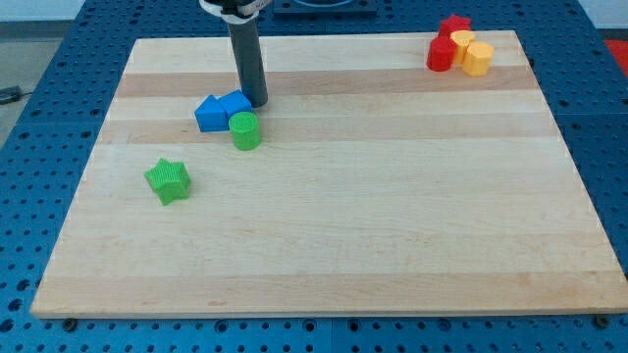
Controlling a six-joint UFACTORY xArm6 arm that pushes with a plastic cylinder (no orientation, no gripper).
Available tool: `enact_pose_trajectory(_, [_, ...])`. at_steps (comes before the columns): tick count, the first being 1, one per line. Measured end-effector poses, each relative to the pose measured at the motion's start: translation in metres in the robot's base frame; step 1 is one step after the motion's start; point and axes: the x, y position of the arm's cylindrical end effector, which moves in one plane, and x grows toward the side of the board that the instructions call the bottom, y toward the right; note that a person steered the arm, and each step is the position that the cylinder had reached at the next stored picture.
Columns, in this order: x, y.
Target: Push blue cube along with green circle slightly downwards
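In the camera view, my tip stood on the board near its top edge, left of centre, the dark rod rising straight up and out of the frame. The arm carried no jaws, only this rod, so there was nothing to spread or press together. The tip sat just at the upper right side of the blue cube, touching it or nearly so; I could not tell which. A second blue block, its shape unclear, lay against the cube on the side toward the left edge. The green circle stood just below the cube, touching or nearly touching both blue pieces. A green star lay apart from them, lower and nearer the left edge. In the top right corner sat a tight cluster: a red star, a red cylinder, a yellow block and a yellow heart.
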Motion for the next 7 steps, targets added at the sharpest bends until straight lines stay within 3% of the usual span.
enact_pose_trajectory(7, [0.044,0.030])
